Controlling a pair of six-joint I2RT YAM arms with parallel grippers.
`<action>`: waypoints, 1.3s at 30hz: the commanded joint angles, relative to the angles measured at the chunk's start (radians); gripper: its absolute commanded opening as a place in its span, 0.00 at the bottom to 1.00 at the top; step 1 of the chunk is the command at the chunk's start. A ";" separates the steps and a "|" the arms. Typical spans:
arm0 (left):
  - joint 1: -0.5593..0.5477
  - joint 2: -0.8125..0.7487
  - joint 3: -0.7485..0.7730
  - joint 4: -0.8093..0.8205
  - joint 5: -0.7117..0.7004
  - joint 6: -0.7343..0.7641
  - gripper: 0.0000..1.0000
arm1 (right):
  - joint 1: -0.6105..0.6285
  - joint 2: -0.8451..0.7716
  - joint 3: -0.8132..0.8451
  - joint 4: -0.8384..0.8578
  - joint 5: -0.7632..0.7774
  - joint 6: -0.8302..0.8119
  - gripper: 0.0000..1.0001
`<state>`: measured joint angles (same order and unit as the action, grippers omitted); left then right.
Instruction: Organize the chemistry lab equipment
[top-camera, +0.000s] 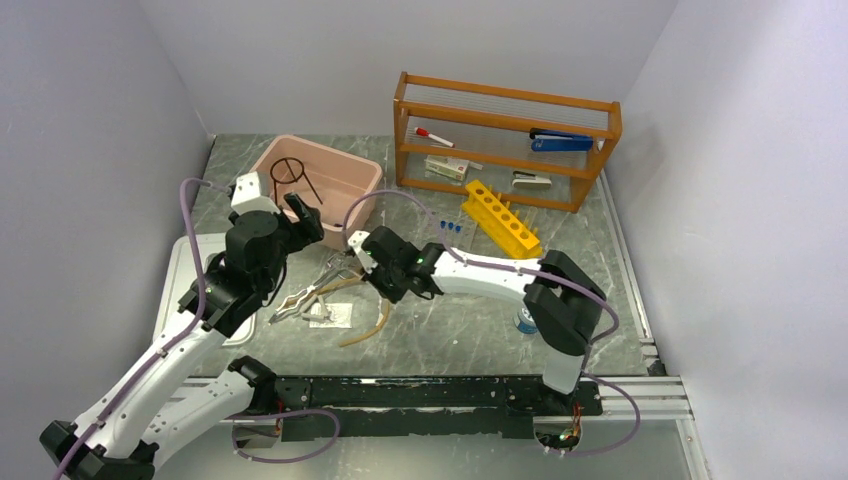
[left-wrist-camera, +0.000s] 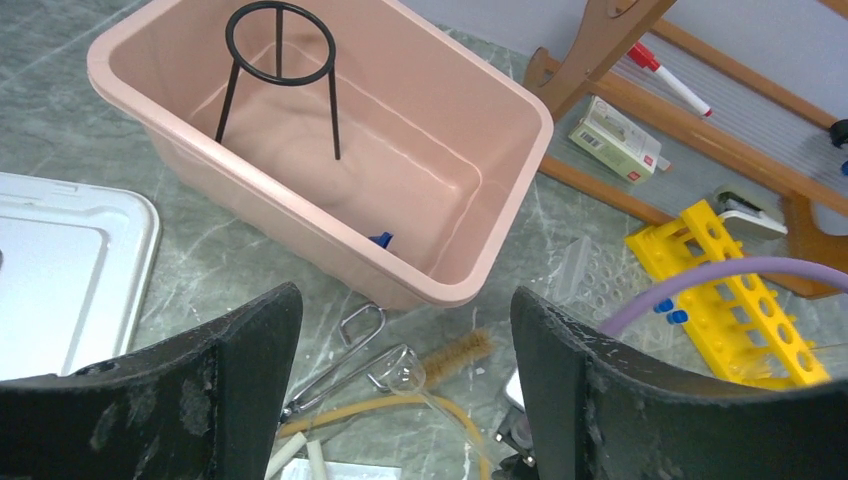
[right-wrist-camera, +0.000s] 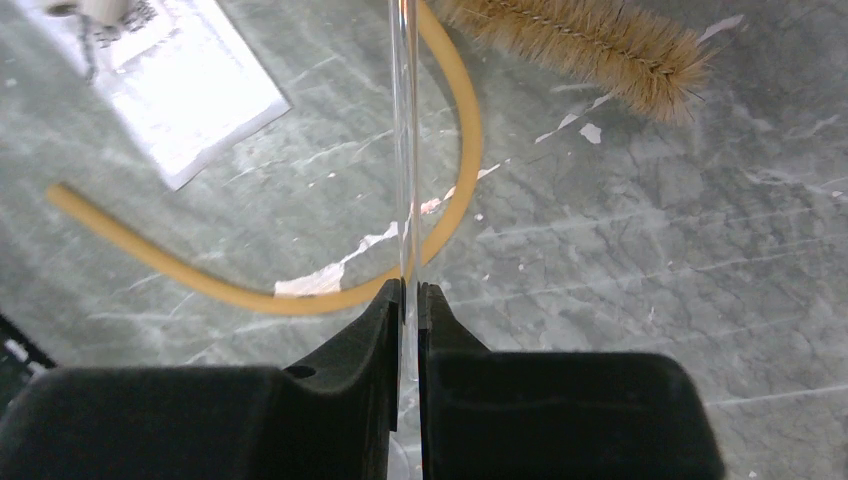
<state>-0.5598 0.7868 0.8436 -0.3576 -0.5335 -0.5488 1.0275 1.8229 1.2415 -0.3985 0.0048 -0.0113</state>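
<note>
Grey-green marbled table (top-camera: 450, 340) between pale walls, arms bolted at its near edge. Print on the small white-and-green box (left-wrist-camera: 615, 140) on the wooden shelf rack (top-camera: 505, 105): too small to read, only a barcode-like patch made out. On the same rack, red-capped marker (left-wrist-camera: 672, 80) and blue stapler (top-camera: 562, 143), no lettering legible on either.

Just in front of the shelf rack, yellow test-tube rack (top-camera: 500, 217) lying at a slant, tiny blue-capped tubes (top-camera: 450, 228) beside its left end. Pink tub (left-wrist-camera: 300, 240) at back left, holding the black wire ring stand (left-wrist-camera: 331, 110) upright on its legs and one small blue piece (left-wrist-camera: 380, 239) on its floor. White tray (left-wrist-camera: 60, 270) left of the tub.

Loose heap on the table near the tub: silvery metal tongs (top-camera: 300, 300), tan bristle brush (right-wrist-camera: 590, 45), tan rubber tubing (right-wrist-camera: 200, 280) curved beside a white packet (right-wrist-camera: 190, 90).

Right end effector (right-wrist-camera: 410, 290) pinched nearly shut on the thin stem of a glass funnel (right-wrist-camera: 404, 150), stem reaching straight out from the fingertips across the curve of tubing. Left end effector (left-wrist-camera: 405, 295) spread wide, gripping nothing, poised above the heap on the near side of the tub. Purple cable (left-wrist-camera: 720, 270) crossing the yellow rack in the left wrist view; right forearm covering part of the heap from above.
</note>
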 joint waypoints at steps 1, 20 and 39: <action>-0.002 -0.013 -0.026 -0.027 0.054 -0.118 0.85 | 0.004 -0.100 -0.067 0.154 -0.034 0.000 0.00; -0.001 0.046 -0.250 0.277 0.443 -0.332 0.61 | 0.003 -0.312 -0.234 0.514 -0.076 0.194 0.00; 0.002 0.094 -0.036 0.095 0.282 -0.237 0.05 | 0.003 -0.393 -0.182 0.505 0.006 0.267 0.52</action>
<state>-0.5598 0.8509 0.6502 -0.1677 -0.1413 -0.8364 1.0286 1.5143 1.0332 0.0891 -0.0532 0.2253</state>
